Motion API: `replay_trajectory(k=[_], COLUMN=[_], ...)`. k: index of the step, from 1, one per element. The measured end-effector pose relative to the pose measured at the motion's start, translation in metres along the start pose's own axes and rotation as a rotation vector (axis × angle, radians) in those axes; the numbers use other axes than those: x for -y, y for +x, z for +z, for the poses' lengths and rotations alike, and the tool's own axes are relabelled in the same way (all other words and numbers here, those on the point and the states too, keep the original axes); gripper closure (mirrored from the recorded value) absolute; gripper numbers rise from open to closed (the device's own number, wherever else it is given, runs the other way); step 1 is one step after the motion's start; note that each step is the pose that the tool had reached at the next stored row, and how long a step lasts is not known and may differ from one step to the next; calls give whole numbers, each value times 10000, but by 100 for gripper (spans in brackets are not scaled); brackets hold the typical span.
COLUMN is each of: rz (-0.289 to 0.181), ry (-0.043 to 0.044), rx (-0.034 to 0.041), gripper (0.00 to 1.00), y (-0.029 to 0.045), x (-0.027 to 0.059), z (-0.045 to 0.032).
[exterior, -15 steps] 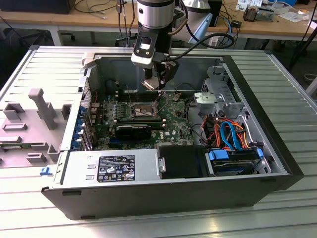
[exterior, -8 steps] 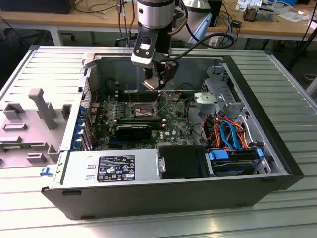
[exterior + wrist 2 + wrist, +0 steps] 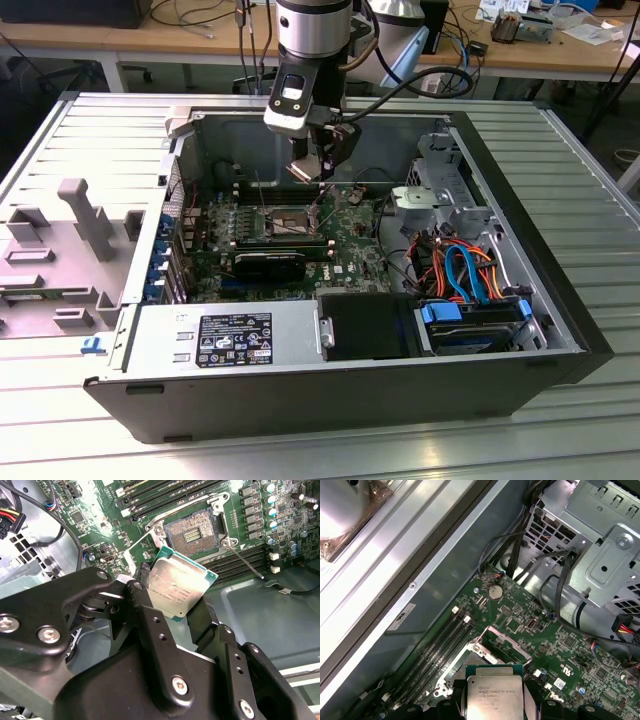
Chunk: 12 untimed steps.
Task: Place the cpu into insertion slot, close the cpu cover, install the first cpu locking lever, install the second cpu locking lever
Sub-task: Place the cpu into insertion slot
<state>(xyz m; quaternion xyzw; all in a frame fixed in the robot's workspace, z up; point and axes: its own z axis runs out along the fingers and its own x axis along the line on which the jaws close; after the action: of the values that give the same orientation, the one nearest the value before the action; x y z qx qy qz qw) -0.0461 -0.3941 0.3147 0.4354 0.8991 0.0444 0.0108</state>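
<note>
Open computer case [image 3: 560,300]: hand [image 3: 322,172] clamps cpu [image 3: 177,587] near insertion slot [image 3: 192,531].

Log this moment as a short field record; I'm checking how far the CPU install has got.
gripper: shut on the cpu, gripping its edges
cpu position: held clear of the board, not seated
insertion slot: empty, contacts exposed
cpu cover: swung open
setting: inside an open computer case
</note>
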Motion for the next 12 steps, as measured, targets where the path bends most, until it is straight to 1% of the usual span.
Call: replay_trajectory(k=[12], rz=[113], ry=[-3], rx=[10], gripper=[46], y=[0], x=[0], z=[0])
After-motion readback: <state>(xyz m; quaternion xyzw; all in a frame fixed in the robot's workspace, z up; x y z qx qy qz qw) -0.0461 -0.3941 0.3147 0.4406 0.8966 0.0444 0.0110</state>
